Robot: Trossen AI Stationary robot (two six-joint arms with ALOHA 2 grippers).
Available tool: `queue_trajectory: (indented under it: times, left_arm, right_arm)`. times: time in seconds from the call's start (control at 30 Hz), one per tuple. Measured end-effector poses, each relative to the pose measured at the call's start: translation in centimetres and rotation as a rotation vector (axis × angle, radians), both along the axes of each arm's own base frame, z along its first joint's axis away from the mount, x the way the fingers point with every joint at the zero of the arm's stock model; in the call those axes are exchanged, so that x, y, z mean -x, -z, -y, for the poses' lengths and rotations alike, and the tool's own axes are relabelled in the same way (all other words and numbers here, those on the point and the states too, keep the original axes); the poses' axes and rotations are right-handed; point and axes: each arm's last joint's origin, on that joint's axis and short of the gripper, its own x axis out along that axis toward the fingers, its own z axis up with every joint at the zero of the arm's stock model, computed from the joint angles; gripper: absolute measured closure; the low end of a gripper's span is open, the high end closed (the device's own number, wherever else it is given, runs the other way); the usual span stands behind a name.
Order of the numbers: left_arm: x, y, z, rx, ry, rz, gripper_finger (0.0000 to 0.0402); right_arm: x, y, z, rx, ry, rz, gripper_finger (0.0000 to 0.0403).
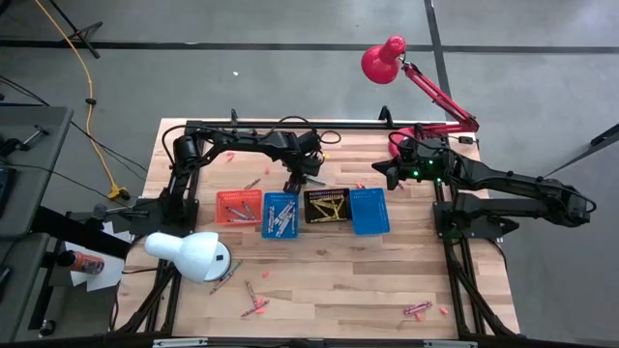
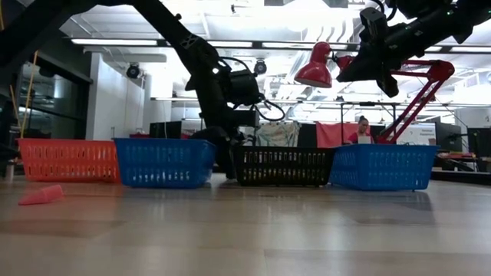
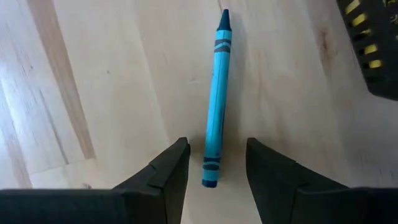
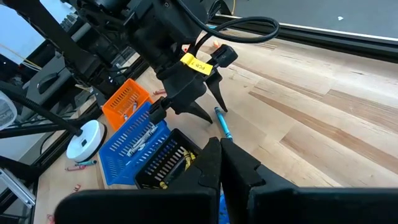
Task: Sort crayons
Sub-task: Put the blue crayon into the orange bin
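A blue crayon (image 3: 216, 99) lies flat on the wooden table, just beyond the row of baskets, also seen in the right wrist view (image 4: 222, 123). My left gripper (image 3: 217, 168) points down over it, open, with one finger on each side of the crayon's blunt end and a gap on both sides. The row holds an orange basket (image 1: 238, 207), a blue basket (image 1: 280, 215) with several crayons in it, a black basket (image 1: 328, 206) with yellow crayons, and a second blue basket (image 1: 368, 211). My right gripper (image 1: 379, 172) hangs shut above the table's far right.
Loose crayons lie near the front edge (image 1: 253, 307) (image 1: 418, 309) and a pink one at the left (image 2: 42, 195). A white lamp head (image 1: 189, 256) stands at the front left and a red lamp (image 1: 384, 60) at the far right. A person (image 2: 362, 130) sits in the room behind.
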Motion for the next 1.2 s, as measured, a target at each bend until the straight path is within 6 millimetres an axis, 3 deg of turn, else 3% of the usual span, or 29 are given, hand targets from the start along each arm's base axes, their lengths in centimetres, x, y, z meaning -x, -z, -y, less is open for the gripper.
queue_trajectory:
  times: [0.83,0.93,1.07,1.2]
  left_arm:
    - [0.22,0.45,0.58,0.008,-0.071,-0.131,0.0297]
    - [0.22,0.49,0.57,0.008,-0.074,-0.132,0.0318]
    - [0.24,0.54,0.54,0.001,-0.078,-0.135,0.0382]
    - [0.30,0.55,0.53,-0.008,-0.080,-0.144,0.0394]
  right_arm:
    - [0.01,0.02,0.01,-0.005,0.006,-0.001,0.0402]
    - [0.02,0.03,0.00,-0.006,0.006,-0.002,0.0402]
    - [0.02,0.04,0.00,-0.006,0.006,-0.003,0.0402]
    - [0.03,0.07,0.00,-0.007,0.005,-0.006,0.0402]
